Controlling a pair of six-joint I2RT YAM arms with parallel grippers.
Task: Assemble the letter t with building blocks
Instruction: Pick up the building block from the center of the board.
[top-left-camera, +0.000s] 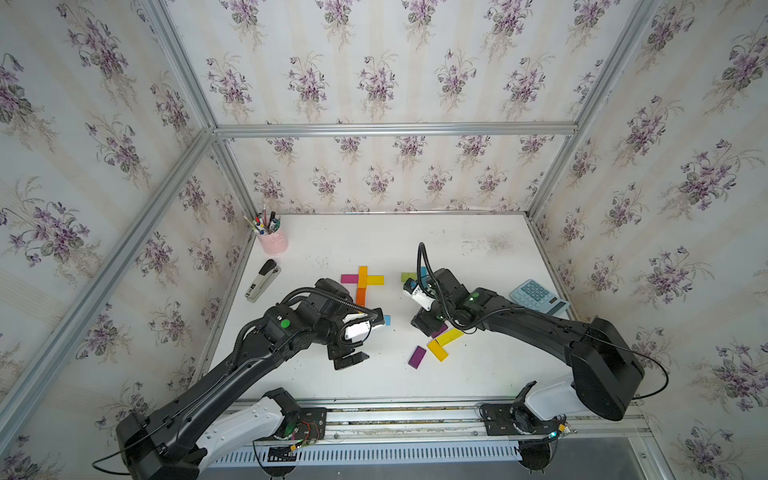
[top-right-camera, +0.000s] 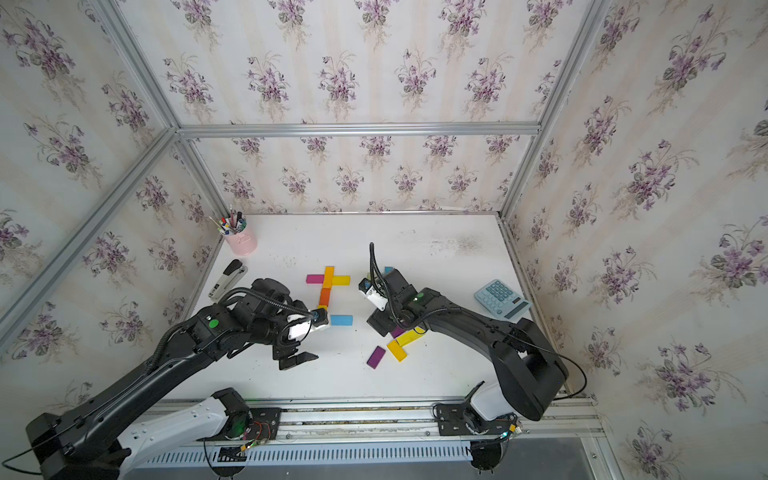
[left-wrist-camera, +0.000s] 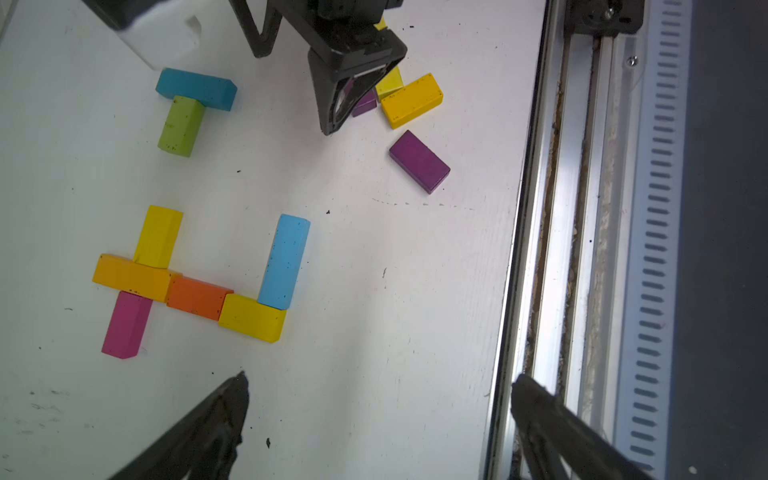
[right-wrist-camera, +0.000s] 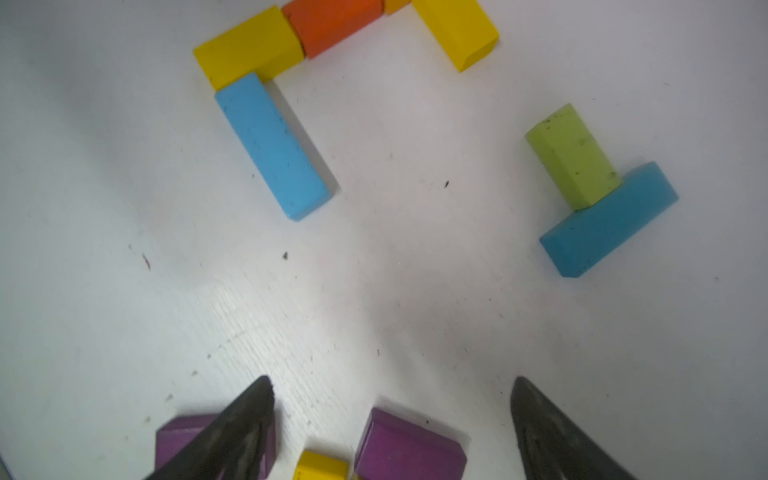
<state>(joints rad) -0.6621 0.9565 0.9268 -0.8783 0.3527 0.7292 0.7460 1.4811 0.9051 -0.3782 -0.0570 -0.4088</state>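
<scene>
Both pincers wide open, nothing held.
Your left gripper (left-wrist-camera: 379, 376) hangs apart from the joined blocks (left-wrist-camera: 198, 297), the light blue block (left-wrist-camera: 284, 262) ahead of it. Your right gripper (right-wrist-camera: 392, 379) straddles a purple block (right-wrist-camera: 409, 444) in the loose pile (top-left-camera: 442, 345), clear of both fingers (right-wrist-camera: 245, 419).

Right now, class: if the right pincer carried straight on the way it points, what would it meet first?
Probably the small purple rectangular block lying between the tips of the open right pincer; depth is hard to judge.
</scene>
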